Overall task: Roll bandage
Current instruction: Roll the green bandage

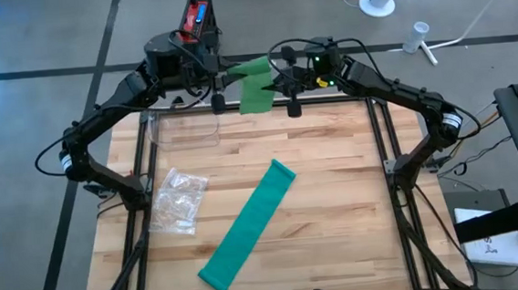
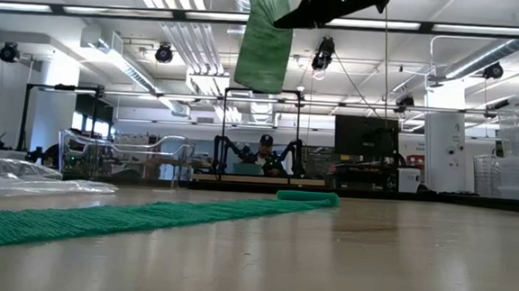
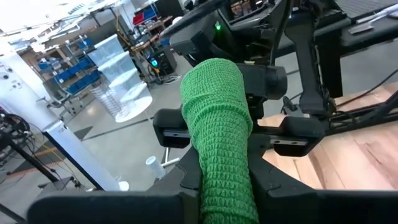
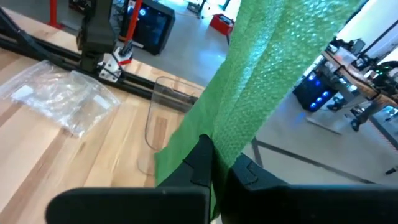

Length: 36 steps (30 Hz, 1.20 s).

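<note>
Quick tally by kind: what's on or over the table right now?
Green bandages: 2, one flat on the table, one held up between both grippers
Clear plastic bags: 1
Clear containers: 1
Grippers: 2, left gripper and right gripper, each shut on the raised bandage
Total: 6

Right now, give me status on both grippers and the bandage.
Left gripper and right gripper both shut on the green bandage, held up over the table's far edge. Second bandage strip lies flat on the table. Nothing obstructing.
</note>
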Tool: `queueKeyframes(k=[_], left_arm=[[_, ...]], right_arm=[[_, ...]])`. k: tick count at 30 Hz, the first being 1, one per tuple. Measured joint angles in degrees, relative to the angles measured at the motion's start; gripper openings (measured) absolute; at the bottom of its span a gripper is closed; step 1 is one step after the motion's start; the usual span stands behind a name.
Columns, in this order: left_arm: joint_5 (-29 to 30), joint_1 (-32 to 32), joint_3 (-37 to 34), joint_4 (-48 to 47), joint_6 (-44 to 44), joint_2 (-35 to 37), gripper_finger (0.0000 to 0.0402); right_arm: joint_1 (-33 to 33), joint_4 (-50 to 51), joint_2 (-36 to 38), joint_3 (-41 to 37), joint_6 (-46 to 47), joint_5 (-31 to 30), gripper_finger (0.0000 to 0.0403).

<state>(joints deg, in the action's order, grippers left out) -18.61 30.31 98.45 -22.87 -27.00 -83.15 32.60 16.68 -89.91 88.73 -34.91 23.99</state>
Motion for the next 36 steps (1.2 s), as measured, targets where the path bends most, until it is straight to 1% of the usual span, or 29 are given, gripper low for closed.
queueKeyframes(k=[4,7,10,13,17,20,22,25,27,29,32,34,36], left_arm=[[0.1,0.1,-0.7,0.2,-2.2,-1.1,0.0043],[0.1,0.1,-0.9,0.3,-4.4,-1.8,0.0043],[0.1,0.1,-0.9,0.6,-7.0,-1.7,0.0043],[0.1,0.1,-0.9,0.6,-7.6,-1.4,0.0043],[0.3,0.1,-0.9,0.4,-8.8,-1.2,0.0043],[3.5,0.2,-0.9,0.2,-11.4,-1.2,0.0043],[6.2,0.2,-0.9,0.2,-12.6,-1.2,0.0043],[7.6,0.2,-1.4,0.1,-13.6,-1.2,0.0043],[7.6,0.2,-1.6,0.0,-14.2,-1.2,0.0043],[7.6,0.2,-1.7,0.0,-16.0,-1.2,0.0043],[7.7,0.1,-2.1,0.2,-22.6,-1.2,0.0043],[8.4,-0.4,-2.3,0.1,-27.5,-1.3,0.0043],[10.1,-1.1,-2.6,0.7,-31.8,-1.3,0.0042]], right_arm=[[-0.1,-1.1,0.0,0.3,2.5,0.0,0.0009],[-0.1,-1.0,0.1,1.5,4.1,0.0,0.0032],[0.0,1.4,0.2,3.1,5.9,0.0,0.0074],[0.1,6.4,0.8,4.8,5.5,-0.9,0.0125],[0.0,11.0,2.0,8.1,4.3,-6.0,0.0193],[0.0,14.7,2.5,11.1,1.4,-7.9,0.0238],[-0.3,15.4,2.7,12.9,0.4,-7.9,0.0265],[-0.4,15.1,3.0,15.9,-0.6,-7.5,0.0297],[-0.3,14.0,2.9,17.7,-0.2,-7.0,0.0311],[-0.3,11.2,2.3,18.8,1.6,-3.7,0.0319],[-0.3,5.3,0.8,18.9,8.2,1.9,0.0322],[-0.2,2.9,-0.2,18.7,13.0,2.4,0.032],[0.1,2.7,-1.3,18.7,15.9,2.9,0.0315]])
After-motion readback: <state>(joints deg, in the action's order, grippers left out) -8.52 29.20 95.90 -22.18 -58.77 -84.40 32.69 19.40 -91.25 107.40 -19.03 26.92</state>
